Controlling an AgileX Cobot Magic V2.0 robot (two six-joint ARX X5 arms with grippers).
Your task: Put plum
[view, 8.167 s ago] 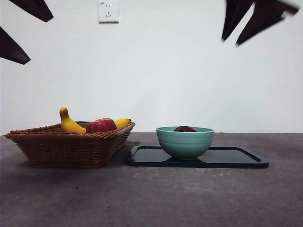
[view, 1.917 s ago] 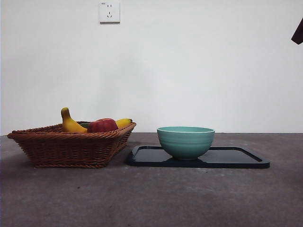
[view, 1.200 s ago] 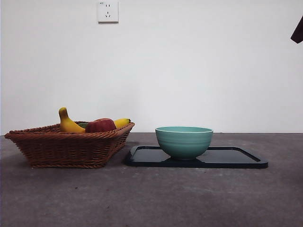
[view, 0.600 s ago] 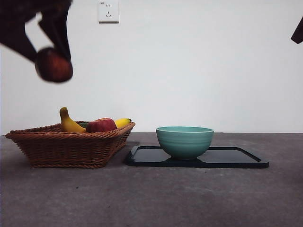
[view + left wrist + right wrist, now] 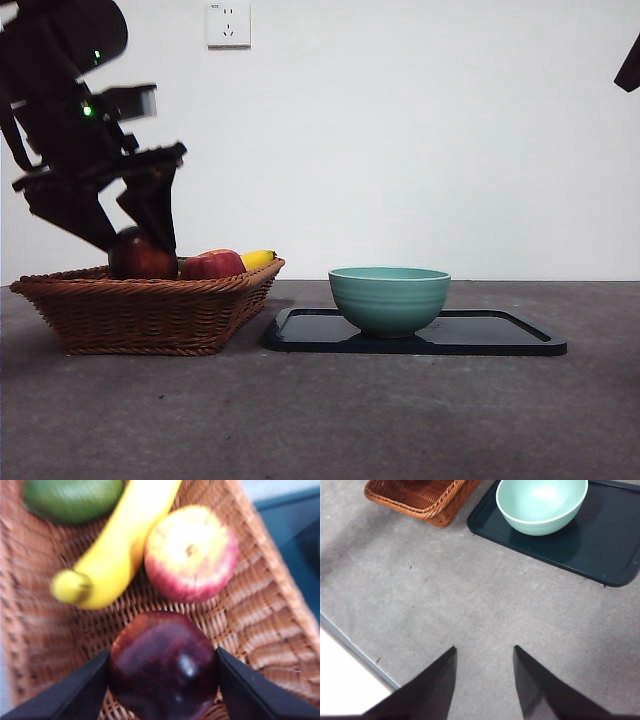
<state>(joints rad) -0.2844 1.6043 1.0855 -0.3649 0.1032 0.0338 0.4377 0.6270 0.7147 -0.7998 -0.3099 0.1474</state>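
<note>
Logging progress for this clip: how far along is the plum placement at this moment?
Nearly done. The bowl on the tray looks empty. In hand: the left gripper holds the plum between its jaws, low in the wicker basket beside the apple and banana. Left: release and pull away. The right gripper waits, open, above the table.

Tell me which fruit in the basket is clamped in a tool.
The plum, dark maroon and glossy, is between the left tool's jaws. The apple, banana and green fruit lie free.
</note>
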